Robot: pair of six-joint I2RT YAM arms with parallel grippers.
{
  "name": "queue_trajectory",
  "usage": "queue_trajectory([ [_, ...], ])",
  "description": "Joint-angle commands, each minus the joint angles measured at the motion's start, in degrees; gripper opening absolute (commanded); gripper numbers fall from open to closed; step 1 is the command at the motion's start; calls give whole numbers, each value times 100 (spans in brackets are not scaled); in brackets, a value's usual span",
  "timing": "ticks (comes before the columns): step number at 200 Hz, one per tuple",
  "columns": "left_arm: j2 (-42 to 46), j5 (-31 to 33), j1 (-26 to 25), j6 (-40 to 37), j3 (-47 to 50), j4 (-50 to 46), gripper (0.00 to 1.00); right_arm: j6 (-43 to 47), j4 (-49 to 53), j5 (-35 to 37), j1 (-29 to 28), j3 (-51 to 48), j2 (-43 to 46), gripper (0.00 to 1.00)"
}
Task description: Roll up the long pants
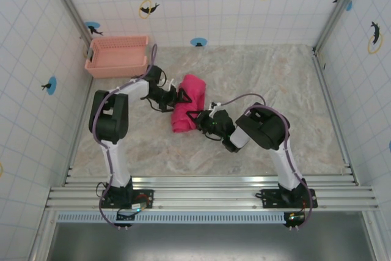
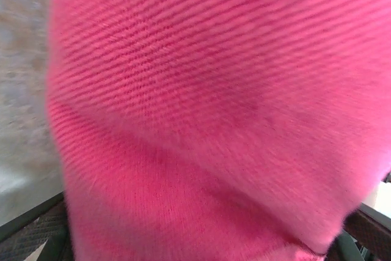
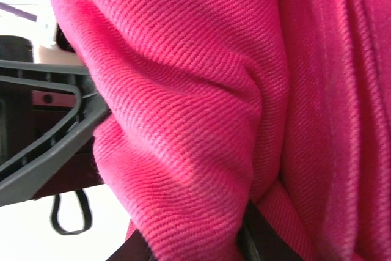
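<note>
The long pants (image 1: 187, 102) lie as a compact magenta-red bundle in the middle of the table. My left gripper (image 1: 181, 96) is at the bundle's left side. In the left wrist view the ribbed fabric (image 2: 208, 102) presses close to the lens. The dark fingers (image 2: 36, 230) stand far apart at the bottom corners, open around the cloth. My right gripper (image 1: 197, 116) is at the bundle's near right end. In the right wrist view a thick fold of the pants (image 3: 183, 120) sits between the black fingertips (image 3: 263, 239), which are shut on it.
A pale pink lattice basket (image 1: 117, 56) stands at the back left against the tiled wall. The marbled table (image 1: 275, 84) has bare surface to the right of the bundle. A grey part of the left arm (image 3: 49, 145) shows in the right wrist view.
</note>
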State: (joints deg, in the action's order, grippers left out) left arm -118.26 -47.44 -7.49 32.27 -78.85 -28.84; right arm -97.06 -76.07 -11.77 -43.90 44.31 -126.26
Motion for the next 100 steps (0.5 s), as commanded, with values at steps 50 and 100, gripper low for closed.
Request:
queue_trajectory([
  [50, -825, -1314, -100, 675, 190, 1435, 98, -723, 690, -481, -23, 367, -914, 0],
  [100, -1034, -1720, -283, 813, 159, 1819, 80, -600, 1091, -830, -17, 800, -920, 0],
])
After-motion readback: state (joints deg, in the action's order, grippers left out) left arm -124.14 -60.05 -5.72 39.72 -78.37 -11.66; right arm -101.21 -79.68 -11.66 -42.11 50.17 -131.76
